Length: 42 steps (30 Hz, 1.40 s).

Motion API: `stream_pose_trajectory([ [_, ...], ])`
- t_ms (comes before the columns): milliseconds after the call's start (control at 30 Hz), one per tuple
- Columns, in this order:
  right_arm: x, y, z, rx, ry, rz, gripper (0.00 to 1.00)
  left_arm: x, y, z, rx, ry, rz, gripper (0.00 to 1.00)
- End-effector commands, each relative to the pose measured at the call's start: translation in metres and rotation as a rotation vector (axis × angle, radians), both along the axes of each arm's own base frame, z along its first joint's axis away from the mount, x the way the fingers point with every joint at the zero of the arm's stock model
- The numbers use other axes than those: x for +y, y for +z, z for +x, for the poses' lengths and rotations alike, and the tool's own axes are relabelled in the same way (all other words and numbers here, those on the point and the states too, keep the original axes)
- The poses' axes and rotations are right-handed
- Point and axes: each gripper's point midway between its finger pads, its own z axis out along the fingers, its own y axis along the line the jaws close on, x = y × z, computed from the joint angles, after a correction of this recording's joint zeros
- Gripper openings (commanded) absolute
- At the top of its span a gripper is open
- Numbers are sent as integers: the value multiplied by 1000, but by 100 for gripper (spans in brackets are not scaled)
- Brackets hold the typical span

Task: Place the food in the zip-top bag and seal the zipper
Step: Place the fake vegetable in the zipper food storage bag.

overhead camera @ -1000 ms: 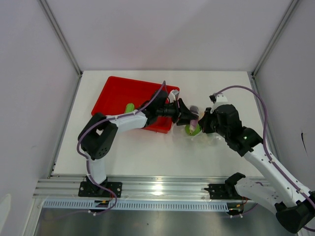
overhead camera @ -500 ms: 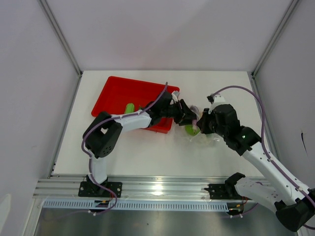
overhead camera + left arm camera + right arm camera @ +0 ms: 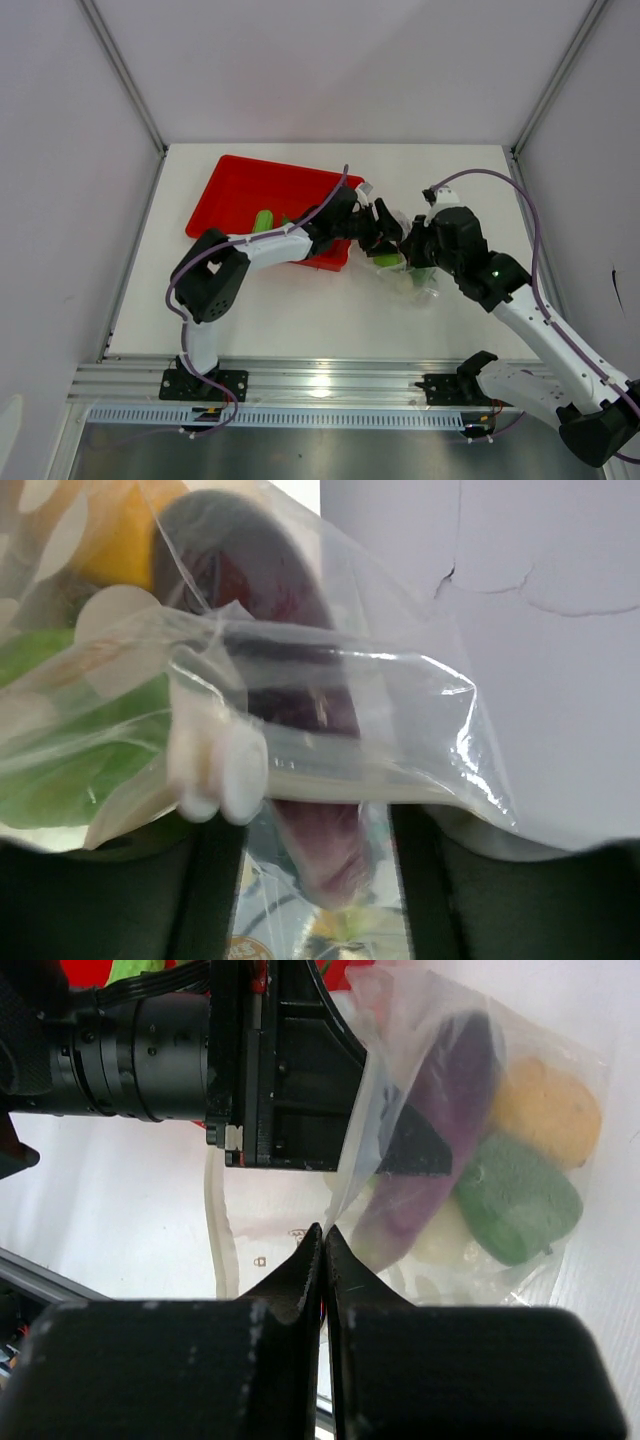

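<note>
The eggplant (image 3: 440, 1130) and lemon (image 3: 545, 1110) lie inside the bag (image 3: 398, 1005), right of the tray (image 3: 240, 185).

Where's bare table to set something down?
Free: near strip of table between red tray, zip-top bag and rail; also far right corner. Crowded: centre, where left gripper and right gripper meet at the bag.

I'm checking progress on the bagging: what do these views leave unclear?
Zipper: pressed shut or not; too small in top view, blurred in left wrist view.
Left pincer: gripping the eggplant or clear of it; left wrist view, zip-top bag film and blur.
Red tray: part of its contents; top view, left arm covers it.
</note>
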Motion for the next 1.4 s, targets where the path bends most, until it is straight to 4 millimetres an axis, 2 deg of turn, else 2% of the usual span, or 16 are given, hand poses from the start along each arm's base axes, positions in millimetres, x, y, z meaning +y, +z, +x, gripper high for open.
stream_pose_trajectory([
  [0,1,26,4,-44,-25,33,0,-2,23,3,-88,-8,-28,67],
  [33,-1,27,4,-45,-33,33,0,-2,24,3,-94,-15,-32,70],
  [67,-3,28,4,-49,-42,27,0,-3,25,-1,-99,-32,-35,97],
  [100,-4,29,4,-51,-45,29,0,-1,26,-1,-121,-39,-30,99],
  [367,-14,34,5,-67,-94,20,0,18,44,-16,-255,-85,5,100],
  [600,-23,26,7,-56,-128,-9,0,42,64,-29,-498,-115,27,100],
  [633,-24,24,7,-51,-129,-13,0,47,78,-30,-548,-103,17,99],
  [700,-26,21,7,-45,-136,-17,0,57,77,-29,-627,-98,50,100],
  [800,-27,16,6,-32,-134,-25,0,77,83,-16,-702,-28,147,99],
  [1033,-31,13,7,-30,-139,-59,0,151,73,43,-735,190,476,100],
  [1067,-31,12,7,-30,-140,-61,0,161,60,44,-691,165,522,100],
  [1100,-31,13,8,-31,-138,-64,0,174,50,61,-638,186,563,99],
  [1167,-30,12,9,-31,-138,-68,0,184,45,68,-540,160,571,99],
  [1200,-30,13,10,-34,-137,-67,0,195,26,79,-477,162,605,92],
  [1267,-29,11,11,-31,-135,-65,0,200,25,91,-476,155,637,88],
  [1367,-27,9,12,-32,-132,-61,0,209,3,99,-439,160,732,84],
])
